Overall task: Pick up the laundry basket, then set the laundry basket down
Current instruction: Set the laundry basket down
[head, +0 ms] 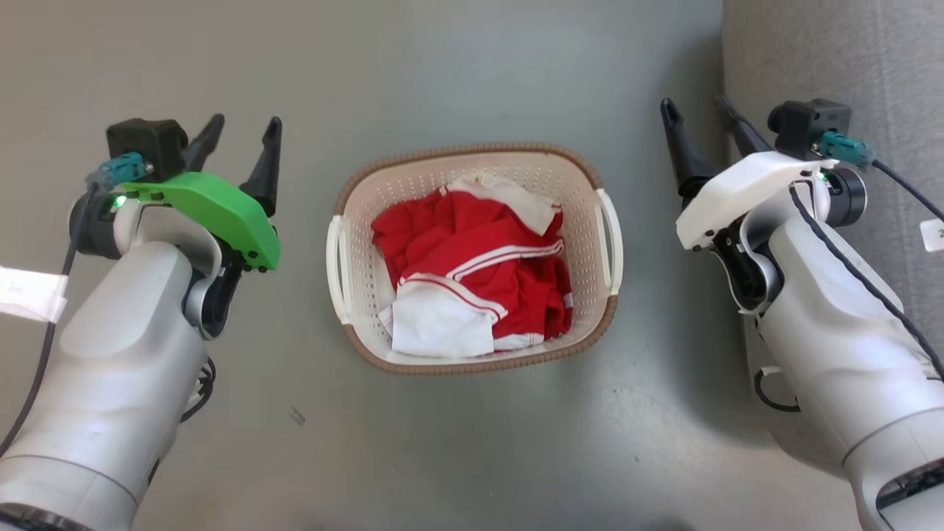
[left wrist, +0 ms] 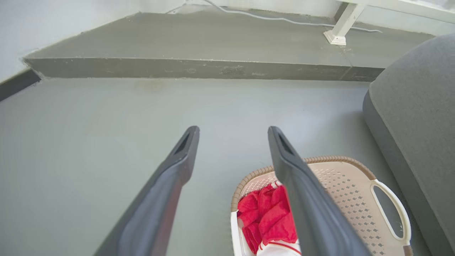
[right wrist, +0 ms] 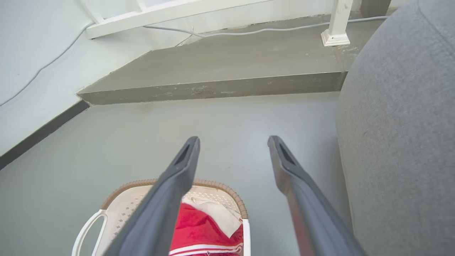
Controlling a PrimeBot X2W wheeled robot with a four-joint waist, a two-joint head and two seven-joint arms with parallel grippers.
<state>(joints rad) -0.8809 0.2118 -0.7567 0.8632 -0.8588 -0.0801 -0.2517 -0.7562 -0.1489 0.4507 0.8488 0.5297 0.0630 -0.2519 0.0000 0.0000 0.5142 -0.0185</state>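
Observation:
The laundry basket (head: pixel 357 221) stands on the grey floor in the middle of the head view, cream with a brown rim and white side handles, holding red and white clothes (head: pixel 472 265). My left gripper (head: pixel 243 129) hovers open to the basket's left, apart from it, with nothing between its fingers. My right gripper (head: pixel 697 107) hovers open to the basket's right, also empty. In the left wrist view the basket (left wrist: pixel 352 188) lies at the lower right behind my open gripper (left wrist: pixel 233 131). In the right wrist view the basket (right wrist: pixel 124 202) lies at the lower left under my open gripper (right wrist: pixel 233 140).
A grey upholstered seat (head: pixel 833 66) stands close on the right, beside my right arm. Ahead, a raised concrete step (left wrist: pixel 199 67) crosses the floor, with a white furniture leg (left wrist: pixel 337 26) and a cable (right wrist: pixel 249 32) on it. A wall (right wrist: pixel 35 64) runs on the left.

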